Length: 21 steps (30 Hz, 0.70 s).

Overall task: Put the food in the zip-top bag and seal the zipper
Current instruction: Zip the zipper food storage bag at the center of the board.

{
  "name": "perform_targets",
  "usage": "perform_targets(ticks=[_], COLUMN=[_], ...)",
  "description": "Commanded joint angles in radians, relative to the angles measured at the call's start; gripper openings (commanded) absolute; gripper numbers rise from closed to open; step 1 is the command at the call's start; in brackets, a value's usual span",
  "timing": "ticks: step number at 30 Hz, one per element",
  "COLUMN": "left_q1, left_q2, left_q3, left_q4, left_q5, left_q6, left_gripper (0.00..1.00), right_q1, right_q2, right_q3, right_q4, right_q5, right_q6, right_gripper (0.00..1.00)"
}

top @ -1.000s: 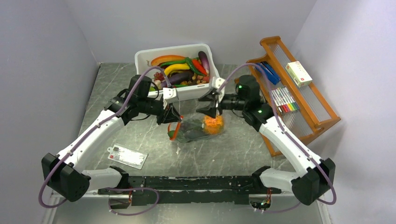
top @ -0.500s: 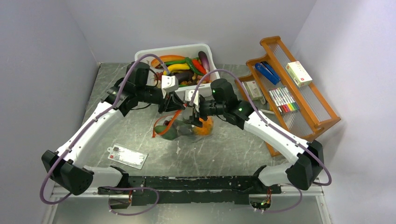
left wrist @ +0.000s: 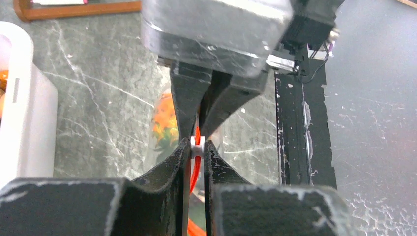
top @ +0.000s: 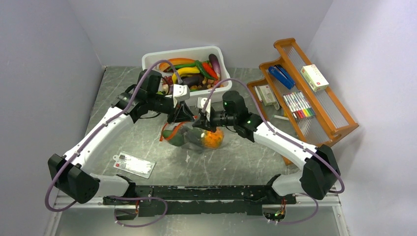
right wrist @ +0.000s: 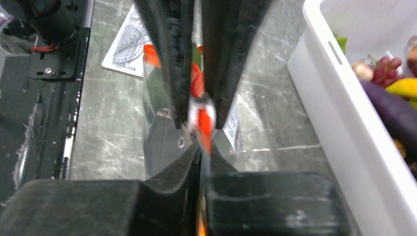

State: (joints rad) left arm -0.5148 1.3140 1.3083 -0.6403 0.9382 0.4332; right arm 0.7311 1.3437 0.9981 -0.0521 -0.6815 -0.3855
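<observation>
Zip-top bag (top: 195, 141): clear glossy plastic film, crinkly. Zipper (left wrist: 195, 169): smooth orange-red plastic. Tub (top: 182, 50): white plastic, smooth, semi-gloss. Bench (top: 236, 162): grey-green marble-look, slight sheen. Rack (top: 285, 44): varnished wood. Left hand (left wrist: 196, 146): matt black plastic, scuffed edges.

White tub (top: 182, 51), white card (top: 134, 164); wooden rack (top: 319, 105) holding markers (top: 300, 107)

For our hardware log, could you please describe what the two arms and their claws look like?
The left arm and right arm have white shells with black joints and bases. A purple cable loops along each. The left claw and right claw are black; green lights glow on the right arm.
</observation>
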Motion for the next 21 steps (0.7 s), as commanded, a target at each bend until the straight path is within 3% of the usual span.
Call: perform_targets(ticks=[1, 5, 11, 15, 19, 21], left_q1=[-0.001, -0.001, -0.001, -0.001, -0.001, -0.001], left_q2=[-0.019, -0.028, -0.044, -0.046, -0.052, -0.056], left_q3=[-0.021, -0.073, -0.165, -0.178, -0.166, -0.171], left_q4=[-0.001, -0.027, 0.015, 0.057, 0.124, 0.166], left_q5=[0.026, -0.054, -0.119, -0.145, -0.092, -0.054], left_q6=[0.032, 0.035, 0.019, 0.003, -0.031, -0.051], left_gripper=[0.07, 0.07, 0.07, 0.07, 0.07, 0.07], right_q1=[-0.058, -0.141, -0.157, -0.156, -0.147, -0.141], right_q2=[-0.027, -0.096, -0.137, -0.138, -0.136, -0.160], right_q3=[-0.021, -0.089, -0.149, -0.149, -0.143, -0.165], right_q4=[0.137, 0.279, 0.375, 0.328, 0.246, 0.288], right_q5=[0.001, -0.075, -0.172, -0.230, -0.234, -0.217], right_q6=[0.076, 0.164, 0.215, 0.177, 0.125, 0.158], right_gripper=[0.00, 0.00, 0.00, 0.00, 0.00, 0.00])
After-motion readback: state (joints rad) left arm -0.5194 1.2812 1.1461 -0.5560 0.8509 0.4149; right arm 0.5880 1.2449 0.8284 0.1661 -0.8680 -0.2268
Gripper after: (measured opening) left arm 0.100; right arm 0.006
